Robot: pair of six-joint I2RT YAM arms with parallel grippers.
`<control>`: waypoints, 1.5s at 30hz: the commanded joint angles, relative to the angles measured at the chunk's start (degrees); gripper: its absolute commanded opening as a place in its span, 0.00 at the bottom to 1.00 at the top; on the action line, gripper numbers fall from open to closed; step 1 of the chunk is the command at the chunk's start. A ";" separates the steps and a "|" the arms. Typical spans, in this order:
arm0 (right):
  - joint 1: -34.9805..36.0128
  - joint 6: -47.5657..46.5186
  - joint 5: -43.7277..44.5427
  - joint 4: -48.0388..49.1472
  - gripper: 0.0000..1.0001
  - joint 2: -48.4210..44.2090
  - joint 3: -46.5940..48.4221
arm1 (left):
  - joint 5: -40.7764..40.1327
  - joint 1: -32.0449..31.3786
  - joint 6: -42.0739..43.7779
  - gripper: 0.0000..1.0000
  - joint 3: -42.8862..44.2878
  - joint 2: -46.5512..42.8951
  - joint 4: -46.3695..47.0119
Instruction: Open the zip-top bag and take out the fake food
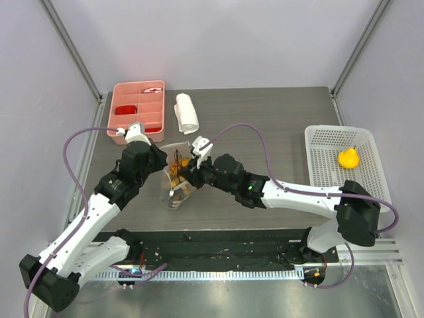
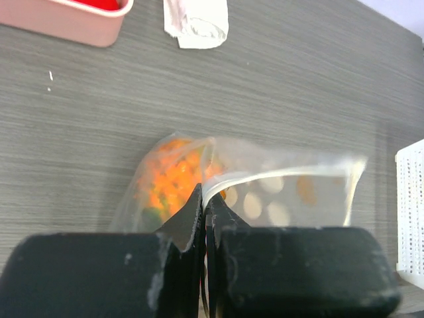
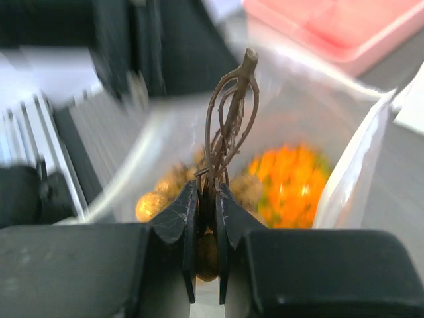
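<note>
1. The zip-top bag (image 1: 172, 189) stands on the table, just on the arms' side of the pink tray (image 1: 138, 109). It is thin, soft and crinkly. The left fingers (image 2: 189, 222) press together on its rim.
2. The right fingers (image 3: 175, 222) pinch the brown cluster (image 3: 152, 204) by its wiry stem. It looks light and likely to snag on the plastic.
3. The orange fruit (image 3: 291, 175) lies in the bag; its spikes should offer grip.

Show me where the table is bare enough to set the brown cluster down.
Barest: the table between the rolled towel and the white basket. The basket floor beside the yellow pear is free too. Crowded: the centre, where the left gripper and right gripper meet at the zip-top bag, the pink tray just behind.
</note>
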 commanded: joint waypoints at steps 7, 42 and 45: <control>0.39 -4.36 7.85 11.81 0.01 -3.08 8.28 | 1.77 -0.01 -1.70 0.01 -1.23 -1.36 2.26; -50.83 8.02 41.26 -45.81 0.01 -30.71 0.71 | -8.16 0.08 15.26 0.00 10.29 -2.78 -13.92; -56.44 11.98 35.73 -46.45 0.01 -26.74 0.20 | -9.04 0.16 15.44 0.00 8.63 -2.25 -12.43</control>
